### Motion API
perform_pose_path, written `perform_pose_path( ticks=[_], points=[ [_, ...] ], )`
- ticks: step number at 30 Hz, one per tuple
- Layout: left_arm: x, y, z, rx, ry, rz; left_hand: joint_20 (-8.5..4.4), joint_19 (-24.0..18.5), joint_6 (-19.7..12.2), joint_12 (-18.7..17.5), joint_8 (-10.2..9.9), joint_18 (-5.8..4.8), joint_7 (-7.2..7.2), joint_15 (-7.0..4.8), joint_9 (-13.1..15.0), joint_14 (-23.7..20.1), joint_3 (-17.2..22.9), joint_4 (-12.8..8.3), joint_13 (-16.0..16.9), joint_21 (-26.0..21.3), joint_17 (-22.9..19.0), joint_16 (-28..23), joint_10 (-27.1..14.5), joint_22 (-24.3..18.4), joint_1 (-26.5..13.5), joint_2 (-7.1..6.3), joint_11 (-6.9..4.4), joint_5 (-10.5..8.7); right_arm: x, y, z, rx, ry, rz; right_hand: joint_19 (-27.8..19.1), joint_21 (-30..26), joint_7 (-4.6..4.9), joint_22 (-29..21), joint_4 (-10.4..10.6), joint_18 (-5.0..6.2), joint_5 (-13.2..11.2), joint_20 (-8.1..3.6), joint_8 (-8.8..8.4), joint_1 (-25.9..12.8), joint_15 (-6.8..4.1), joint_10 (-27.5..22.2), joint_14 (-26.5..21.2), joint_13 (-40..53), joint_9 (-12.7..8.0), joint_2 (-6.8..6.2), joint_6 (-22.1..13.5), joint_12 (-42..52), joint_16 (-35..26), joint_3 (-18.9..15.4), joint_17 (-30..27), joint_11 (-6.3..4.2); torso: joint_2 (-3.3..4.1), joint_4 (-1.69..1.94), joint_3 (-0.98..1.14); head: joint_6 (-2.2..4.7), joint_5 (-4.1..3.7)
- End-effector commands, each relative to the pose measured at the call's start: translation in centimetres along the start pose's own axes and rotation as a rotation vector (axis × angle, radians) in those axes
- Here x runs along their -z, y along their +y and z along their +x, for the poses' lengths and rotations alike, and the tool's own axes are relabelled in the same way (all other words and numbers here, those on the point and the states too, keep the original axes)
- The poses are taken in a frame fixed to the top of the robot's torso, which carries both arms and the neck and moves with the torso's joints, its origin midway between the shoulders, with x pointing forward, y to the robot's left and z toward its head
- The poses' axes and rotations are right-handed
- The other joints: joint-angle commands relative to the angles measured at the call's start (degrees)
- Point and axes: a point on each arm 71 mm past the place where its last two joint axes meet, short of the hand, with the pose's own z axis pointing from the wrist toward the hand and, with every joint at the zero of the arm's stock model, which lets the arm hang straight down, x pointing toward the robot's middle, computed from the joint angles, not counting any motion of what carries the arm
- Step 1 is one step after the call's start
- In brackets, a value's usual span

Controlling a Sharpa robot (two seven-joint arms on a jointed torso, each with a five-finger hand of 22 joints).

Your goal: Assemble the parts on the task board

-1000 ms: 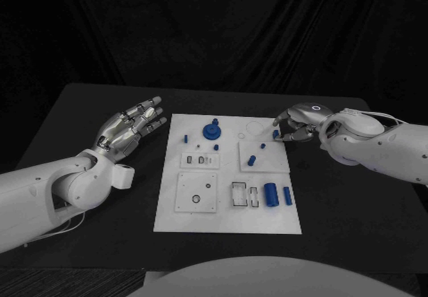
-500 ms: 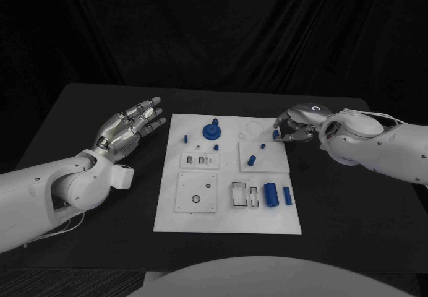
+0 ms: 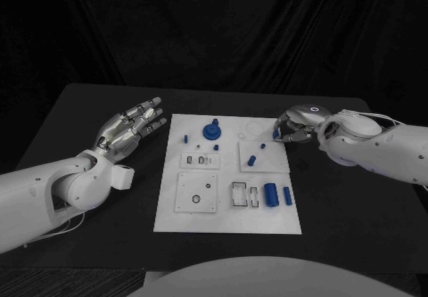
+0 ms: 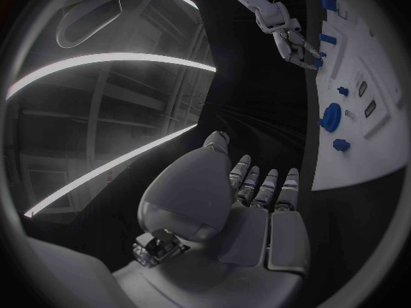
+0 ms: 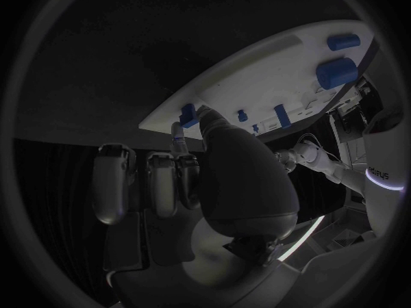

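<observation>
Task board (image 3: 227,213): right hand (image 3: 294,129) fingers (image 5: 178,135) hide small blue part (image 5: 189,116).

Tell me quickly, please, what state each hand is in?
Left hand: open, holding nothing.
Right hand: pinching a small blue part at the board's edge.

white task board (image 3: 226,213) on black table (image 3: 80,111)

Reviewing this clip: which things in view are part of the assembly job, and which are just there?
Part of the job:
- task board
- round blue part
- two blue cylinders
- small blue part pinched by the right robot hand at the board's far right corner
- left robot hand, held over the table beside the board, holding nothing

Just there:
- black table
</observation>
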Motion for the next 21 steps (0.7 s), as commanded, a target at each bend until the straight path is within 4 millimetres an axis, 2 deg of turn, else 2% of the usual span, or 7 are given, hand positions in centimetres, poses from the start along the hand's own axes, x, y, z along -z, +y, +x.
perform_pose_path(
  ticks=[1,12,16,17,21],
  points=[
    [0.05,-0.90,0.18,0.012,0.013,0.133,0.28,0.2,-0.4,0.1,-0.4,0.05,-0.04,0.23,-0.1,0.0,0.3,0.1,0.0,0.4,0.1,0.2,0.0,0.0,0.6,-0.16,0.37,0.17,0.05,-0.11,0.30,0.000,0.007,0.021,1.9,-0.2,0.03,11.9,-0.5,-0.63,0.2,-0.25,0.37,0.4,-0.20,5.9,5.4,15.1,0.1,0.32,0.4,0.1,-0.3,-0.1,12.9,-0.24,0.04,0.03,-0.03,-0.01,-0.05],
    [0.03,-0.83,0.18,0.007,0.008,0.127,0.29,0.3,-0.4,0.2,-0.4,0.02,-0.08,0.28,-0.1,0.0,0.5,0.1,0.1,0.4,0.1,0.3,0.0,0.1,0.6,-0.17,0.42,0.20,-0.01,0.12,0.71,-0.003,0.002,0.017,1.7,-0.7,-0.16,11.8,-1.6,-0.52,1.9,-0.34,2.02,1.6,-0.33,5.9,5.3,15.1,1.2,1.07,1.5,0.1,-0.5,0.4,12.6,-0.37,0.02,0.02,-0.02,-0.01,0.01],
    [0.04,-0.81,0.17,0.007,0.007,0.125,0.29,0.3,-0.4,0.2,-0.4,0.02,-0.08,0.28,-0.1,0.0,0.5,0.1,0.1,0.4,0.1,0.3,0.0,0.1,0.6,-0.17,0.42,0.20,0.01,0.11,0.63,-0.004,-0.015,0.019,1.5,-1.0,-0.22,11.7,-2.1,-0.46,2.0,-0.40,2.69,2.1,-0.40,5.9,5.2,15.1,1.6,1.66,1.9,0.1,-0.7,0.7,12.3,-0.42,0.03,0.03,-0.02,-0.01,0.03],
    [0.04,-0.80,0.17,0.007,0.007,0.124,0.29,0.3,-0.4,0.2,-0.4,0.02,-0.08,0.28,-0.1,0.0,0.5,0.1,0.1,0.4,0.1,0.3,0.0,0.1,0.6,-0.17,0.42,0.20,0.02,0.11,0.58,-0.005,-0.022,0.020,1.4,-1.2,-0.28,11.7,-2.5,-0.41,2.0,-0.44,3.30,2.5,-0.44,5.9,5.2,15.1,1.9,2.21,2.6,0.1,-0.7,0.9,12.2,-0.48,0.03,0.03,-0.02,-0.01,0.05],
    [0.07,-0.79,0.16,0.007,0.008,0.122,0.30,0.3,-0.5,0.2,-0.4,0.02,-0.07,0.30,-0.1,0.0,0.5,0.1,0.1,0.4,0.1,0.3,0.0,0.1,0.6,-0.15,0.44,0.21,0.10,0.18,0.23,-0.008,-0.072,0.015,1.4,-1.3,-0.43,11.7,-3.2,-0.40,1.9,-0.53,4.38,3.2,-0.56,5.9,5.2,15.1,2.5,3.05,3.6,0.1,-0.9,1.4,11.9,-0.52,0.04,0.03,-0.02,-0.01,0.12]
  ],
)
